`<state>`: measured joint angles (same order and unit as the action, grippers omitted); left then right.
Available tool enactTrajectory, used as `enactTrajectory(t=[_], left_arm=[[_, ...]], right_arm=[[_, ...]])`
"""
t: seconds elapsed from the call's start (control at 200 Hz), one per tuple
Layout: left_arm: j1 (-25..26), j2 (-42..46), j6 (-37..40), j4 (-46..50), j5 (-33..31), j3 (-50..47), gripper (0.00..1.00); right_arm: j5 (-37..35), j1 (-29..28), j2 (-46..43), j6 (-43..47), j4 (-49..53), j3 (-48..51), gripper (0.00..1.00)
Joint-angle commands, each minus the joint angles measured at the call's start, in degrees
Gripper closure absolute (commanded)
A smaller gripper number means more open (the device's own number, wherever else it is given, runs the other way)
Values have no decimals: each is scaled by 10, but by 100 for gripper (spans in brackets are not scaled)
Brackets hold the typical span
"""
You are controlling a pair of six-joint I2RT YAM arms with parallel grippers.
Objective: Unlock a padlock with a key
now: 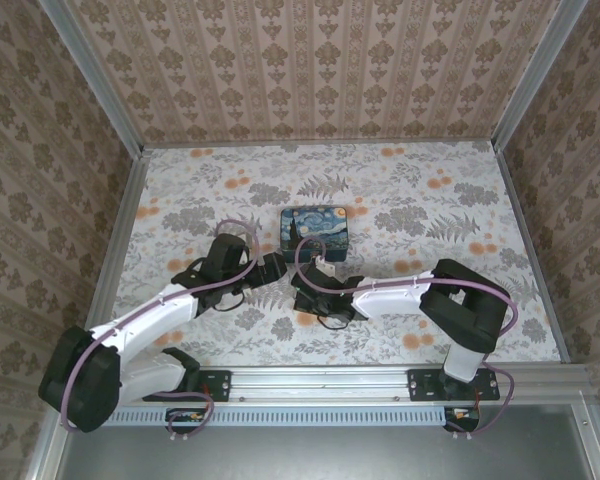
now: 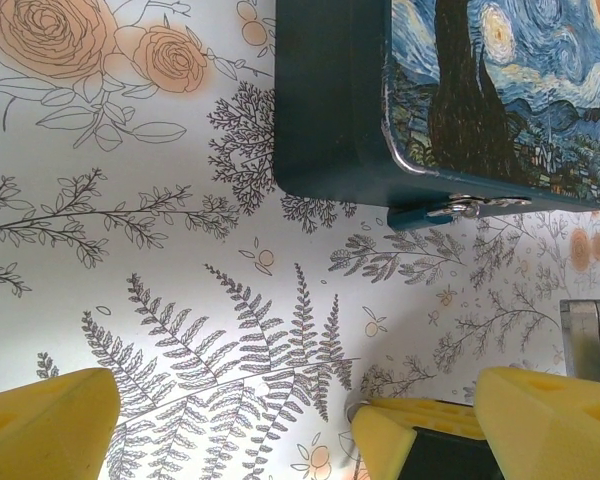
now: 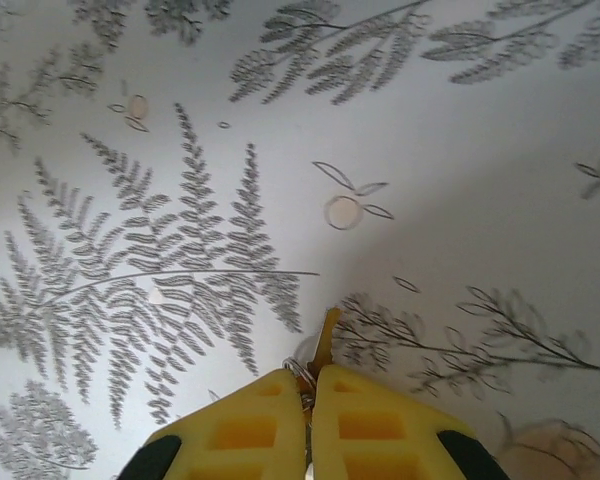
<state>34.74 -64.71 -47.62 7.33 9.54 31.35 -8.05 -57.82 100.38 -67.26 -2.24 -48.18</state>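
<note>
A brass key (image 3: 325, 335) pokes out from between the yellow fingers of my right gripper (image 3: 308, 378), which is shut on it, a key ring at the pads. The key tip hovers just above the fern-print table. My left gripper (image 2: 295, 400) is open over the table, nothing between its fingers, and the right gripper's fingers (image 2: 400, 435) show beside its right finger. A small teal padlock (image 2: 420, 215) with a silver shackle sits at the near edge of the Starry Night box (image 2: 330, 100). From above, both grippers (image 1: 278, 268) (image 1: 302, 290) meet just in front of the box (image 1: 315, 232).
The table (image 1: 430, 200) has a floral-print cover and is walled by patterned panels on three sides. A metal rail (image 1: 320, 380) runs along the near edge by the arm bases.
</note>
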Motion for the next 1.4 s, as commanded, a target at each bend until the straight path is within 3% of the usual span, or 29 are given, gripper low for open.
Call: enactTrajectory(t=[0.0,0.75,1.045,1.395], left_arm=[[-1,-4,-3,-4,-2,-4,0],[1,3,-21,-57,45,-31,0],[0,28,-41,-69,69,-34,0],[0,20,-71,-121,125,-19,0]], right_arm=[[58,2,46,-1,-11,50,100],[45,27,-51,-83,-173,150,100],[82,76,-150,-6,-231,185,100],[240,192,-308,122,-298,272,100]])
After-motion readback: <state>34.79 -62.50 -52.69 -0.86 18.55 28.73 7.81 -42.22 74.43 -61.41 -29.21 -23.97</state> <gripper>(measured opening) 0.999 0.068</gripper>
